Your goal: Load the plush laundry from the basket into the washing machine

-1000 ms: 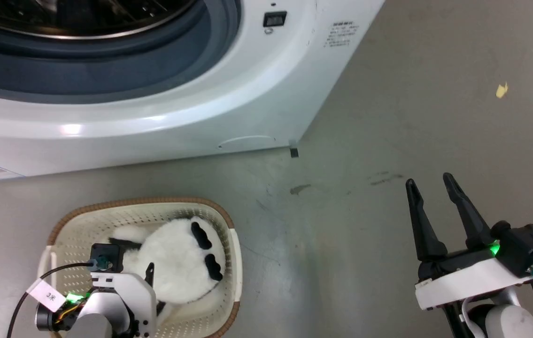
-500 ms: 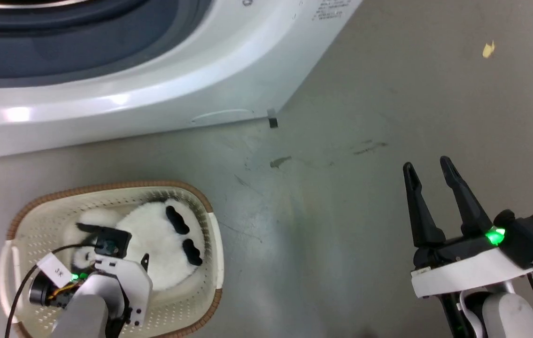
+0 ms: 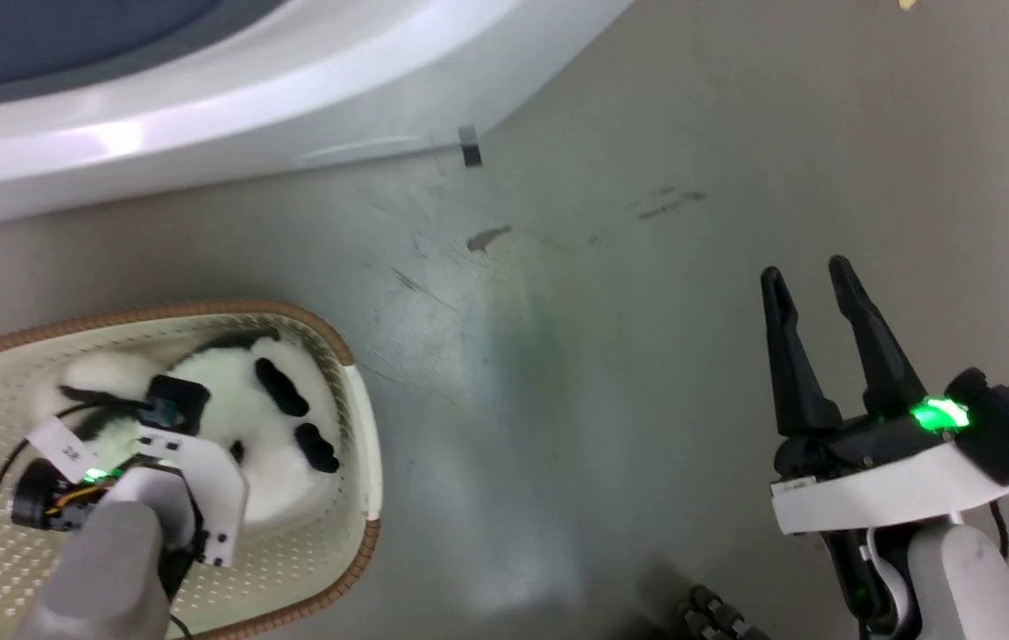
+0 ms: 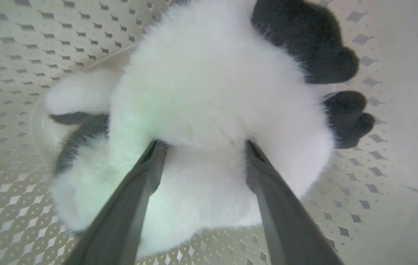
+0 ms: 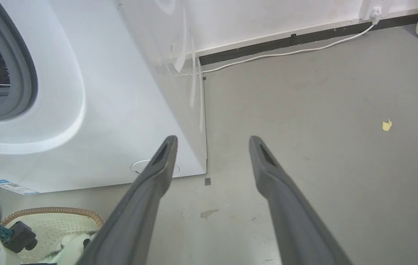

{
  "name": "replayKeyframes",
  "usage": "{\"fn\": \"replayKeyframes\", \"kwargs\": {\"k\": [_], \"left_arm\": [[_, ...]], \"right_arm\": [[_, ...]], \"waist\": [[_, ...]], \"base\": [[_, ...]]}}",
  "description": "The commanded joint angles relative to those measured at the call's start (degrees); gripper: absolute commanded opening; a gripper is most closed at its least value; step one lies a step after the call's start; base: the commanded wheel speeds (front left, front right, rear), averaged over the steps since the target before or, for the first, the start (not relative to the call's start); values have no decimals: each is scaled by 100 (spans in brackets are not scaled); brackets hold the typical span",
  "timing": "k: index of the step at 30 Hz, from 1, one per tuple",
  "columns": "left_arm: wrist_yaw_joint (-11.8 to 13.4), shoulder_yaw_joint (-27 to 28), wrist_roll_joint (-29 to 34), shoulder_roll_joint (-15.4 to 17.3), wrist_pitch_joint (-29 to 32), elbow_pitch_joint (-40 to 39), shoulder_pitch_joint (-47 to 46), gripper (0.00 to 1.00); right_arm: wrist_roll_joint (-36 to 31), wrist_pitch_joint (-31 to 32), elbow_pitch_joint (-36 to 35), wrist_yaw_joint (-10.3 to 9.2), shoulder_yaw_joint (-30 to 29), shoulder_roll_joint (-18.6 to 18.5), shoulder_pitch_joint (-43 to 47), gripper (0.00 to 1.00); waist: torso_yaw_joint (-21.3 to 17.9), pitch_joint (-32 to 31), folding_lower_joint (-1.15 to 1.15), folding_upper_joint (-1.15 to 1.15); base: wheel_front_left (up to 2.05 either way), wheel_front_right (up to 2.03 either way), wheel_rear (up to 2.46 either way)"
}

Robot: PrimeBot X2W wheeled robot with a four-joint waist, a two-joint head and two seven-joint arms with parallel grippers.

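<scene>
The white front-loading washing machine (image 3: 228,124) was cropped at top, the cream perforated plastic basket (image 3: 362,462) at left.

The head camera looks steeply down at the floor (image 3: 646,373), with the washer (image 3: 202,133) at 11 o'clock and the basket (image 3: 367,444) at 8. The camera on the left claw (image 4: 204,144) points down into that basket, very close on the plush (image 4: 212,84). The camera on the right claw (image 5: 212,138) sits low and farther off, facing the washer's corner and the wall (image 5: 267,18) behind. All three views share the basket; two share the washer.
</scene>
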Motion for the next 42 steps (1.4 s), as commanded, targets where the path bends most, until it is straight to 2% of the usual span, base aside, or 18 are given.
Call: {"fn": "replayKeyframes", "kwargs": {"k": [1,10,12,18,23,27,31,37,42], "left_arm": [[-39,-50,-81,112,63,197,-166,100],[-108,-211,-274,379,216,694,-566,100],[-119,-268,-289,414,4,707,-616,0],[-122,-385,-414,419,-341,1106,-554,0],[-48,-396,-624,167,-753,1428,-481,0],[-8,-21,-1094,-193,-1323,1461,-267,0],[-57,90,-1297,-463,-1770,1453,-36,0],[-135,68,-1371,-735,-1969,1137,397,0],[-157,172,-1330,-829,-1977,251,1015,0]], "right_arm": [[103,-65,-26,-4,62,4,-162,100],[367,-173,-6,-5,198,5,-338,100],[418,-197,24,-5,213,5,-385,100],[583,-269,142,-5,236,5,-475,100],[550,-326,186,-5,24,5,-369,100],[369,-326,238,-5,-150,5,-164,100],[253,-326,333,-5,-334,5,151,100],[-72,-326,398,-5,-497,5,614,100],[-250,-326,411,-5,-632,5,930,100]], "waist": [[-129,209,0,0],[-376,714,0,0],[-432,779,0,0],[-549,601,0,0],[-438,132,0,0],[-188,-505,0,0],[159,-1168,0,0],[672,-2033,0,0],[1031,-2706,0,0]], "base": [[0,0,0],[0,0,0],[0,0,0],[0,0,0],[0,0,0],[0,0,0],[0,0,0],[0,0,0],[0,0,0]]}}
